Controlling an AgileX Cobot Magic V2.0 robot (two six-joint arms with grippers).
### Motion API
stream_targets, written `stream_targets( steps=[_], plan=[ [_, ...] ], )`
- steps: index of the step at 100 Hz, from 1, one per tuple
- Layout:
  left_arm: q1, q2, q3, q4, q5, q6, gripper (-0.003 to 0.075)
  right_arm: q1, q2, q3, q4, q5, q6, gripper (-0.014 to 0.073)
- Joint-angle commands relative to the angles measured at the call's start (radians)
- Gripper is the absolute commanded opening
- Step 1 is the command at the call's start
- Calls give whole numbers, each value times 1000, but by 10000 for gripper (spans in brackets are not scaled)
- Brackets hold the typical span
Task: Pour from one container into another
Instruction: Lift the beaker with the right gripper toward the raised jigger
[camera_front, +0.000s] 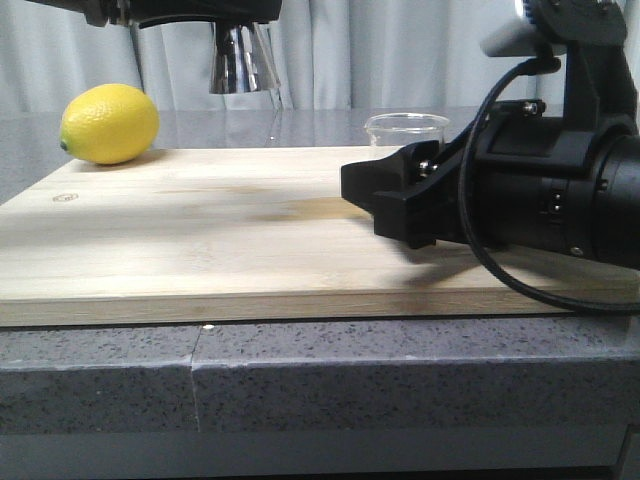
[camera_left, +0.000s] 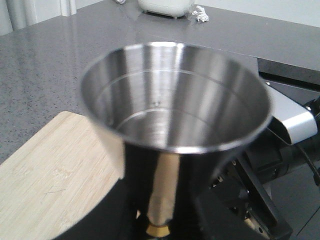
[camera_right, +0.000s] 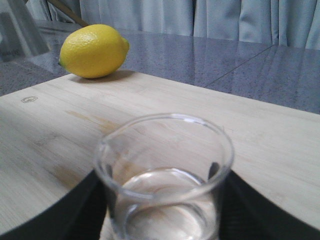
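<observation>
Front view, jigger (camera_front: 241, 60) upright in left jaws, beaker (camera_front: 406, 131) upright in right jaws

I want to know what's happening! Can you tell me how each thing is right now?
Steel jigger: held up in the air by the left gripper, upright, looks empty.
Glass beaker: upright on the wooden board, clear liquid inside, right gripper fingers at its sides.
Lemon: whole, lying on the board's far left corner.
</observation>
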Motion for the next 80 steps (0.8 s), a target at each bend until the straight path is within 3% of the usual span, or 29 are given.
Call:
stream_targets(
  steps=[1, 16, 41, 69, 80],
  plan=[
    [-8, -44, -29, -71, 52, -13, -20, 1, -22, -20, -5, -96, -1, 283],
    [-8, -44, -29, -71, 52, -13, -20, 1, -22, -20, -27, -96, -1, 105],
    [-8, -44, -29, -45, 52, -15, -20, 1, -141, -23, -62, -33, -1, 92],
    [-8, -44, -29, 23, 58, -48, -20, 1, -437, -148, -67, 409, -1, 92],
    [-15, -44, -29, 49, 69, -69, -20, 1, -495, -234, -126, 555, -1, 92]
  ],
)
